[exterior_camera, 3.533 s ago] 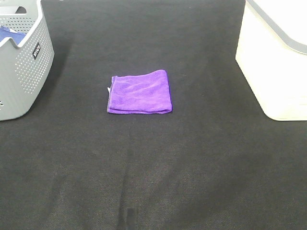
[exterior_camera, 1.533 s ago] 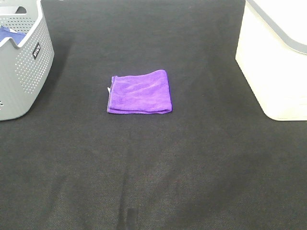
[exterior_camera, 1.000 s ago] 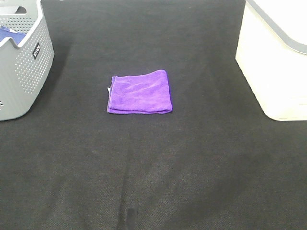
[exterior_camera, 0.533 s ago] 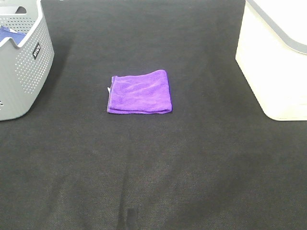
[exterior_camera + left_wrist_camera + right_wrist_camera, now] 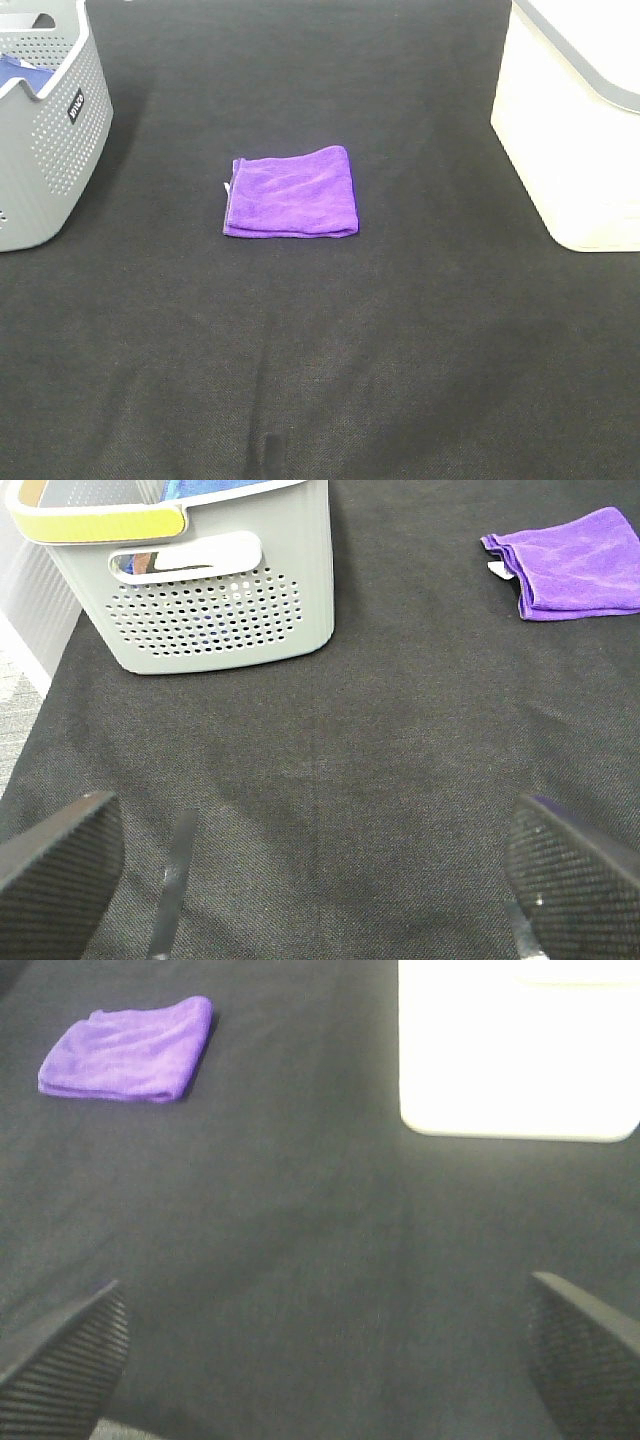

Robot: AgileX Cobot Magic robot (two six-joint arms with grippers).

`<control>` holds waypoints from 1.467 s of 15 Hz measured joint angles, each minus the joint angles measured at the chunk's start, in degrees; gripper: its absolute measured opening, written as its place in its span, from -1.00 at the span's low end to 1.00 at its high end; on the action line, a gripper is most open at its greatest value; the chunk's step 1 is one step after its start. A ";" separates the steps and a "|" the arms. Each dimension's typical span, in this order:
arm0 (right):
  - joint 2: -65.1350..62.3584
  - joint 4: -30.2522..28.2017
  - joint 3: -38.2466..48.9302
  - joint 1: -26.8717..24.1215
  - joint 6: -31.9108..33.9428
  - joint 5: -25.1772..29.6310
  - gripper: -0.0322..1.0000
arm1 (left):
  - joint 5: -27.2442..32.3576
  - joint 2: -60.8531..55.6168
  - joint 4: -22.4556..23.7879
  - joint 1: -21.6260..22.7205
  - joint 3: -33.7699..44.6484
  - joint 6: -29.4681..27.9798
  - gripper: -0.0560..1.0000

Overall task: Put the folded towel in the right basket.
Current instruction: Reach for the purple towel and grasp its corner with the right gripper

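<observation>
Approach step. My right gripper (image 5: pixel 325 1360) and left gripper (image 5: pixel 318 875) wide, empty. Next: reach towel (image 5: pixel 290 192) on counter (image 5: pixel 400 350), pinch edge, lift toward right basket (image 5: pixel 570 150).

Small black label (image 5: pixel 76 104) on side wall of grey basket (image 5: pixel 40 170): white letters, set at a slant, too small to read. Not visible in left wrist view.

Tiny white tag (image 5: pixel 497 570) at corner of towel (image 5: pixel 575 560), also seen from above as a white speck on towel's left edge: no print legible.

No readable text, brand, number or sign in any view.
</observation>
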 joint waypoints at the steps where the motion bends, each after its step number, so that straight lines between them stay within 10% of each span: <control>1: 4.47 1.03 -2.81 0.00 0.00 -0.97 0.95 | 0.00 0.00 0.00 0.00 0.00 0.00 0.94; 11: 68.81 23.26 -39.99 0.00 -3.67 0.63 0.95 | 0.00 0.00 -0.40 0.00 0.00 0.00 0.94; 22: 124.22 24.58 -79.70 11.92 -7.10 -2.81 0.88 | 0.00 0.00 -0.52 0.00 0.00 0.00 0.94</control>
